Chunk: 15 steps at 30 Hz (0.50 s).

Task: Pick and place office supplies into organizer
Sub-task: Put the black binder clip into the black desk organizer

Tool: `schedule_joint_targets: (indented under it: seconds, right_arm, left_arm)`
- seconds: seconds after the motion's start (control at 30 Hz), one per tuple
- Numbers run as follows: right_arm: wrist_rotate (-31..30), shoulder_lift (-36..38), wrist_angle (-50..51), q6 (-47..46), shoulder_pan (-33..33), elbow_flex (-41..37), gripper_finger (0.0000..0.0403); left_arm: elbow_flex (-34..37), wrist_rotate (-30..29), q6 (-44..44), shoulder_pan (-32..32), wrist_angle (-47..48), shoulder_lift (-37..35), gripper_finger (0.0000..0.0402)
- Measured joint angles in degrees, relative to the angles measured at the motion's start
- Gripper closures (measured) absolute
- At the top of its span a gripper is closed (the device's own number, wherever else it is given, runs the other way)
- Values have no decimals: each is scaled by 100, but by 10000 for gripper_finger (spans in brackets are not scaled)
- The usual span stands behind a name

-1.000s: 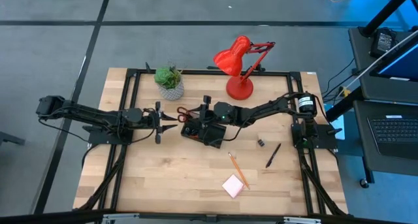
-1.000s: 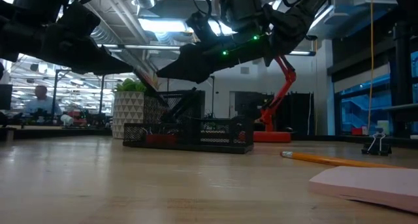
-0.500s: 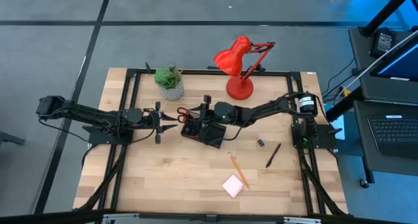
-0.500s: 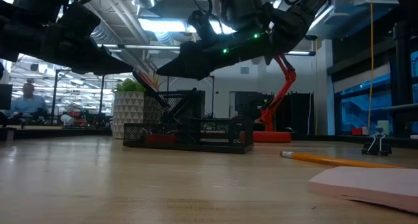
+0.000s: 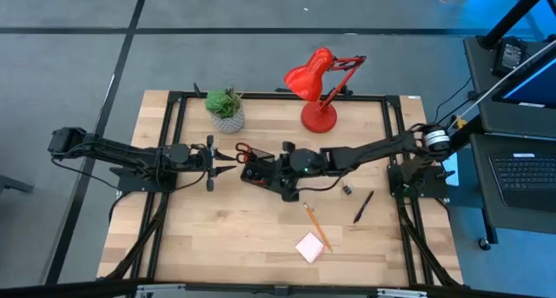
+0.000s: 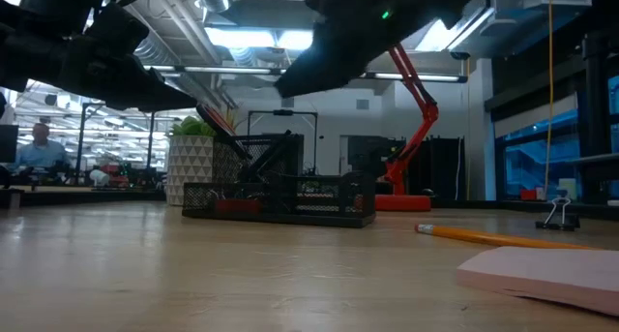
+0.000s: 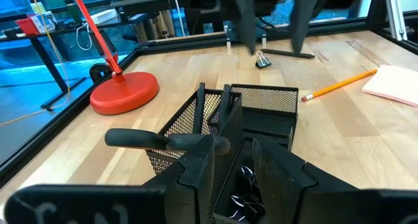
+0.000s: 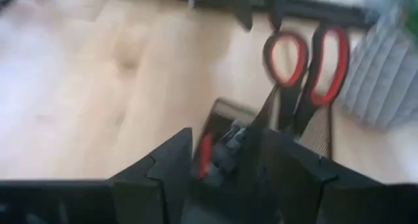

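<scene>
Right arm is the nearer one for what's left on the table

My right gripper (image 5: 284, 163) hangs over the organizer (image 5: 265, 175), fingers apart and empty as far as I can see; the scissors (image 8: 300, 67) already stand in it, handles up. I judge the pencil (image 5: 315, 225) comes next: it lies toward the front edge from that gripper, long axis diagonal, with the sticky pad (image 5: 309, 246) touching its front end. The left gripper (image 5: 211, 162) waits beside the organizer, fingers slightly apart, holding nothing.
</scene>
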State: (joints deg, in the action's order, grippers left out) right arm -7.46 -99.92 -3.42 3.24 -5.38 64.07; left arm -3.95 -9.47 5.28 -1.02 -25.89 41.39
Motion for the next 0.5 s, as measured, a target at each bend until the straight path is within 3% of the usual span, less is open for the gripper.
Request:
schedule_joint_targets:
  seconds: [0.17,0.5]
  right_arm:
    - [7,268,1160,-1441,-225,0,217]
    - [23,305,2420,-2910,-563,0,217]
  left_arm:
    - [0,0,0,0,0,2,301]
    - [0,0,-2,0,5,2,302]
